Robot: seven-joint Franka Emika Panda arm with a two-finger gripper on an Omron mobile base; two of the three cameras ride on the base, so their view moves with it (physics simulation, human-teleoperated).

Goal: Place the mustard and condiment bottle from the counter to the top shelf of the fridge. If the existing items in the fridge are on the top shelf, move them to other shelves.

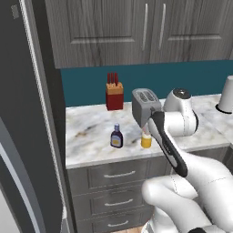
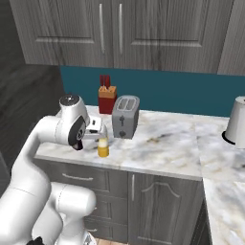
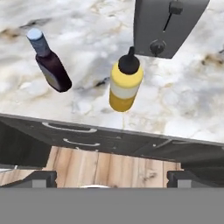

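Observation:
The mustard (image 3: 125,85), a yellow squeeze bottle with a dark tip, stands on the marbled counter (image 3: 183,100) near its front edge, just in front of a toaster. The dark condiment bottle (image 3: 50,65) stands a little way to its left, also seen as the condiment bottle (image 1: 117,136) beside the mustard (image 1: 146,140). My gripper (image 2: 98,136) hangs open in front of the mustard (image 2: 103,148) and higher, with nothing between its widely spread fingertips (image 3: 39,178). The fridge (image 1: 27,136) shows as a grey side at far left. Its top shelf and the existing items are out of view.
A grey toaster (image 1: 145,102) stands right behind the mustard, with a red knife block (image 1: 114,95) against the teal wall behind it. A white appliance (image 2: 237,125) sits at the counter's right end. Grey drawers (image 1: 119,174) lie below, wall cabinets above.

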